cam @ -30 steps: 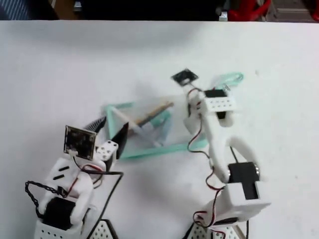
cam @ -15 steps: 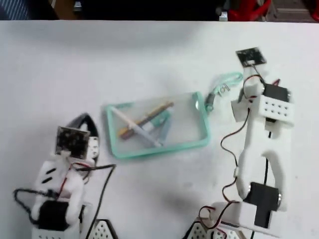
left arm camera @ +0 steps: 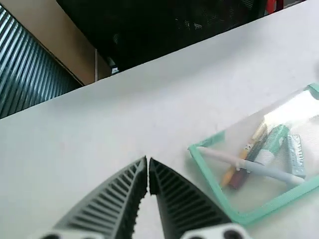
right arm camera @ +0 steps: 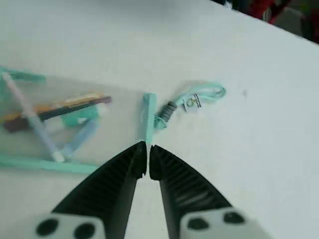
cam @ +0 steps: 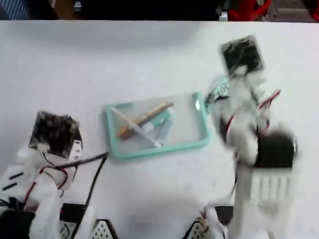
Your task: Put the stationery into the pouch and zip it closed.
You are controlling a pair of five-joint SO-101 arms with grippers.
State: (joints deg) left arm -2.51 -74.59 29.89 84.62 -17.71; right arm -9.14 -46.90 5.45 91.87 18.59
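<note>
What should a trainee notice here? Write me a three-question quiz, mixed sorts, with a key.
1. True or false: the stationery lies inside the pouch.
2. The left end effector is: A) shut and empty; B) shut on a pen; C) open over the pouch.
3. What teal thing lies at the pouch's corner, near the right end effector?
Key: 1 true; 2 A; 3 the strap.
</note>
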